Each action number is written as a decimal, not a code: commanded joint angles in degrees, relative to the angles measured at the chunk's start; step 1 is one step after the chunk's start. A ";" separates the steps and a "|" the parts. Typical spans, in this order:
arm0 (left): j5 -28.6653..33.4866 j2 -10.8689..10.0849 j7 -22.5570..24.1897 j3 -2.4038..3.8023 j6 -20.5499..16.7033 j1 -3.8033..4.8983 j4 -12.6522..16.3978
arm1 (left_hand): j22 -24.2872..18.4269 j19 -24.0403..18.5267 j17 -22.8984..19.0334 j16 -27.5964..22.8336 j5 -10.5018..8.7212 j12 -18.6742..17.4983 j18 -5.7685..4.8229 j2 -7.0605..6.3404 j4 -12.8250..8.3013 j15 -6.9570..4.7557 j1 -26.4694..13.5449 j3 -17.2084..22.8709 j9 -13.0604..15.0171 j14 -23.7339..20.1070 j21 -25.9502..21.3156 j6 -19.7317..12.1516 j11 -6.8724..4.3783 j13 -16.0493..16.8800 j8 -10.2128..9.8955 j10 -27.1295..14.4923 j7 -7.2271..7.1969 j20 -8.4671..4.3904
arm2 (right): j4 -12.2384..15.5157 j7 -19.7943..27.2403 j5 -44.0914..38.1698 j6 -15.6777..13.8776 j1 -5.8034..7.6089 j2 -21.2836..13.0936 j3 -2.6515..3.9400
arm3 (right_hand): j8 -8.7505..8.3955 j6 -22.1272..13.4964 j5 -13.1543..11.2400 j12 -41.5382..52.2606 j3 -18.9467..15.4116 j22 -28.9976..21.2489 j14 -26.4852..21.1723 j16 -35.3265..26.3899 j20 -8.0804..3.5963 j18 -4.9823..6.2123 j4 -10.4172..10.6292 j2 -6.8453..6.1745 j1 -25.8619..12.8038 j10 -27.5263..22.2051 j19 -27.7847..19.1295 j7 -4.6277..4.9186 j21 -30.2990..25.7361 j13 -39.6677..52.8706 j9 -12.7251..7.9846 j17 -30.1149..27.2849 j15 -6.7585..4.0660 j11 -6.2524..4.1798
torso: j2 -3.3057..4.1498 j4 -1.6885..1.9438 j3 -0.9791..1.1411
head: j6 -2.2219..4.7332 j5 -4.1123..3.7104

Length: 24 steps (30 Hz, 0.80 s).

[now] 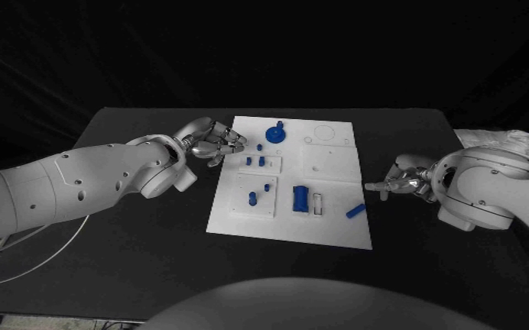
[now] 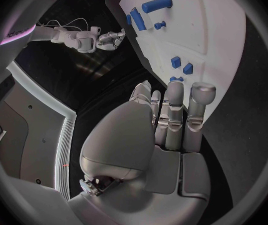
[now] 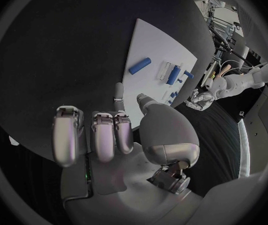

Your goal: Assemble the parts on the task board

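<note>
Black table (image 1: 132,269) all around our white task board (image 1: 331,158), and nothing sits between the hands and it. Our left hand (image 1: 212,141) hovers at its far left edge, our right hand (image 1: 399,183) just off its right edge near a loose blue bar (image 1: 355,210); the left is partly open, the right shut, both holding nothing. Small blue parts (image 1: 300,197) dot the board.

Tabletop (image 1: 132,269): black, plain. Task board (image 1: 331,158): white, unpatterned, with faint grey outlines. Parts on it: solid blue, among them a round part (image 1: 276,133), a block (image 1: 300,198) and a loose bar (image 1: 355,210). Left hand (image 1: 215,143) and right hand (image 1: 399,181): silver. Arms: white.
</note>
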 commanded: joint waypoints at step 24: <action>0.02 0.49 -0.23 0.04 0.75 0.00 0.03 | 5.84 -0.35 -0.02 0.08 0.25 0.45 1.14 0.40 0.08 -0.09 0.26 -0.35 0.08 -0.25 -0.16 0.17 0.00 0.05 0.09 0.24 0.44 0.04 | -0.70 -1.41 38.96 -5.69 0.11 1.37 -0.57 | -2.63 -10.61 6.14 0.22 0.47 11.66 5.07 -1.19 2.61 0.86 -1.51 0.24 0.50 5.96 1.44 4.28 -1.91 15.06 -16.39 11.07 3.02 3.93 | 0.07 0.05 0.01 | -0.01 -0.79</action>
